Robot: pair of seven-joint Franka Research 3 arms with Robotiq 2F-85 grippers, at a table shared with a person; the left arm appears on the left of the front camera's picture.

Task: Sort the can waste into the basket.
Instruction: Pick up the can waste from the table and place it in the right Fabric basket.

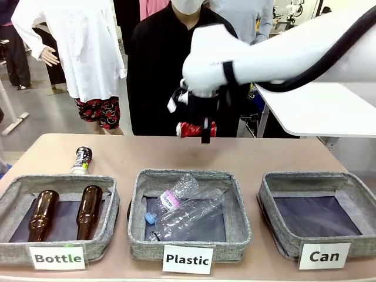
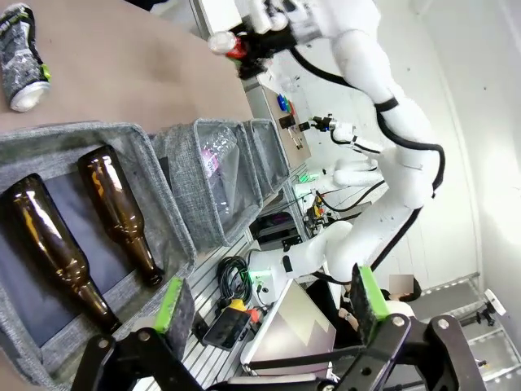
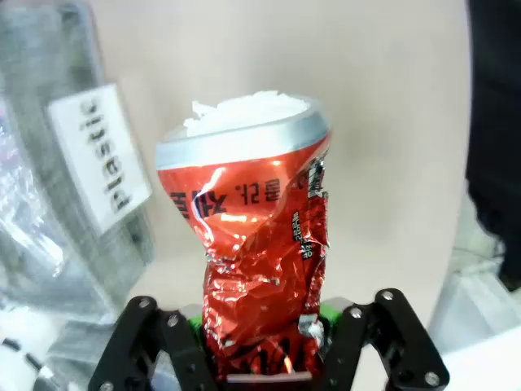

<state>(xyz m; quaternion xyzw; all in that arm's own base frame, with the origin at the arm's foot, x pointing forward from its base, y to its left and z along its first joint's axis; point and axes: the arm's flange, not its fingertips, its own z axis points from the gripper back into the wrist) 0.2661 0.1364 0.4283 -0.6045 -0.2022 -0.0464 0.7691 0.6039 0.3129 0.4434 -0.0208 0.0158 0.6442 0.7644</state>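
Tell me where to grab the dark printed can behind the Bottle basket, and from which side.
Take the dark can across its mid-body, coming down from above. It lies on its side on the table, silver top toward the Bottle basket, so the jaws should probably close on its round sides, not its ends.

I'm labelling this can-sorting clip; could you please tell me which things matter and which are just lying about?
Job: crushed red can in the right gripper; dark can on the table; Can basket.
Lying about: brown bottles in the Bottle basket; clear plastic bottles in the Plastic basket.
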